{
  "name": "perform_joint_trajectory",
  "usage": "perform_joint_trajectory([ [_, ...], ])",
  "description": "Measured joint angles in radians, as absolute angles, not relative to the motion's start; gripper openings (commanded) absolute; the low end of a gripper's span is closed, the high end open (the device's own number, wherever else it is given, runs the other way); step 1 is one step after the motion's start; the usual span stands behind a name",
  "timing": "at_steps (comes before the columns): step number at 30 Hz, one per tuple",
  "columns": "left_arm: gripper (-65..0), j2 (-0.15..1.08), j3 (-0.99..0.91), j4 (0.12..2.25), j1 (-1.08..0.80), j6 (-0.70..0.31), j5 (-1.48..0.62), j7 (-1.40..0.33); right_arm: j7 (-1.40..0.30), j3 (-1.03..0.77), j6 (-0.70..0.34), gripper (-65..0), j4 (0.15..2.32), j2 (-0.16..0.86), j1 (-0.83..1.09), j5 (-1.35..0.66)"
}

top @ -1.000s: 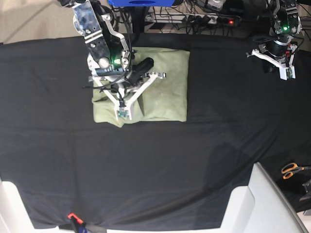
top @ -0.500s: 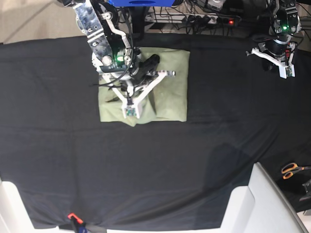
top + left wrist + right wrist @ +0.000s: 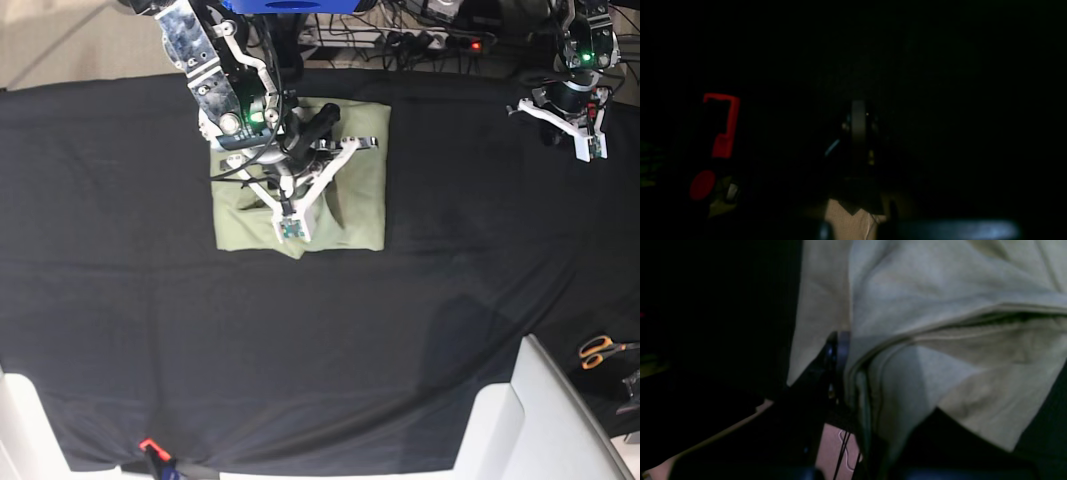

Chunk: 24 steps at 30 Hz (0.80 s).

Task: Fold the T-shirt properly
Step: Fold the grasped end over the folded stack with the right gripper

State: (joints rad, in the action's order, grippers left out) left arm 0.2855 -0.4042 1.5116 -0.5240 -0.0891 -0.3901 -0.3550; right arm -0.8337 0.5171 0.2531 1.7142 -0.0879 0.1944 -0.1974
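Observation:
The pale green T-shirt (image 3: 360,190) lies folded into a rough rectangle at the back of the black tablecloth (image 3: 300,350). My right gripper (image 3: 292,230) hangs over the shirt's front left part. In the right wrist view a dark finger (image 3: 836,353) is pressed against a bunched fold of the T-shirt (image 3: 940,290), so this gripper is shut on the cloth. My left gripper (image 3: 590,150) hovers far off at the back right, away from the shirt. Its view is almost black, and the fingers (image 3: 858,116) stand together with nothing between them.
Orange-handled scissors (image 3: 600,350) lie off the cloth at the right edge. A white slab (image 3: 540,420) juts in at the front right and a white corner (image 3: 20,430) at the front left. A power strip and cables (image 3: 430,40) run behind the table.
My right gripper has moved rightwards across the shirt, pulling the shirt's left edge with it, so the folded shape is narrower. The left arm has stayed put.

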Motion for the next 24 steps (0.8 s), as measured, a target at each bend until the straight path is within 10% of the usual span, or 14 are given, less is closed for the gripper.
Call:
perform_joint_trajectory([
  [17,-65.0,0.285,-0.404,1.507,-0.51,-0.089,-0.39,-0.359,-0.835,0.522,0.201,-63.8,1.68,-0.091,0.179,-0.184],
  [24,-65.0,0.285,-0.404,1.507,-0.51,-0.089,-0.39,-0.358,-0.833,0.594,0.2,-35.3,1.667,-0.096,0.156,-0.195],
])
